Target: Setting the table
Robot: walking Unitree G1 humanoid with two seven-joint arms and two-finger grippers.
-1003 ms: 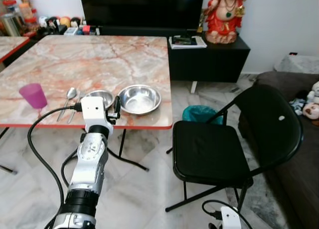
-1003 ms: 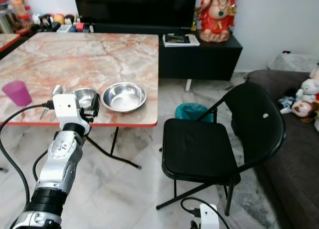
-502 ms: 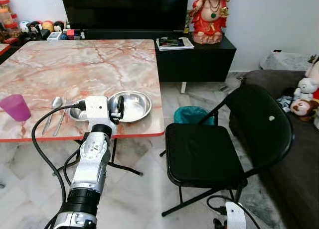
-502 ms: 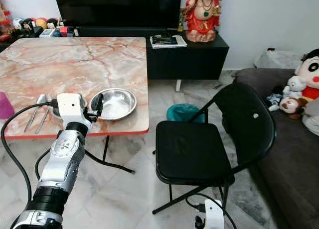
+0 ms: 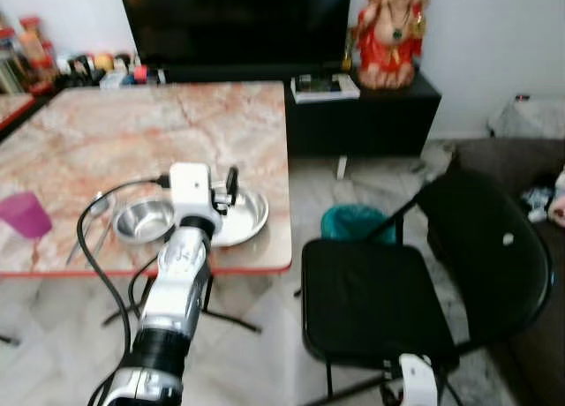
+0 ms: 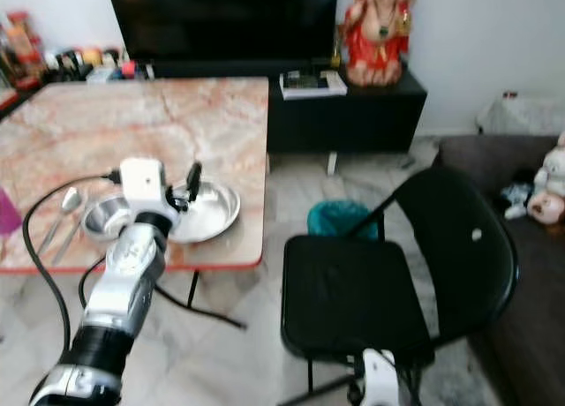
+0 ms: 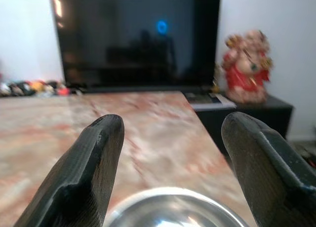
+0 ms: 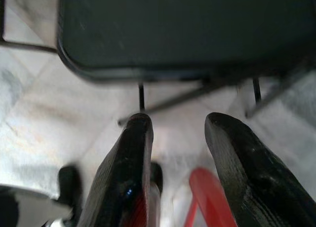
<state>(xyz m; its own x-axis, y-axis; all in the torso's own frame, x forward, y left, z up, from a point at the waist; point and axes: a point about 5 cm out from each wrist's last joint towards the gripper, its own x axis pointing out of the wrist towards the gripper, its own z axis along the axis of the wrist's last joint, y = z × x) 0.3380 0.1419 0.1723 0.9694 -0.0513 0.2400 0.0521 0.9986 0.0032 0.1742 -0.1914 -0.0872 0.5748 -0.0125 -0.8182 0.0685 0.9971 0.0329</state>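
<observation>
Two steel bowls sit near the front edge of the marble table (image 5: 177,115): a small one (image 5: 141,221) and a wider one (image 5: 252,214) to its right. Spoons (image 6: 60,205) lie left of the small bowl, and a purple cup (image 5: 22,214) stands further left. My left gripper (image 5: 222,191) is raised over the spot where the two bowls meet, open and holding nothing. In the left wrist view its fingers (image 7: 94,153) frame the rim of a steel bowl (image 7: 173,207). My right gripper (image 8: 180,121) hangs low and open above the floor, beside the chair.
A black folding chair (image 5: 397,282) stands to the right of the table, with a teal bin (image 5: 353,221) behind it. A black TV cabinet (image 5: 362,115) with a red figurine (image 5: 393,35) lines the far wall. A sofa (image 6: 530,168) with soft toys is at the right.
The camera has shifted and the picture is blurred. My left gripper has moved from the table's front edge forward and up over the two bowls. The bowls, spoons and cup stay put.
</observation>
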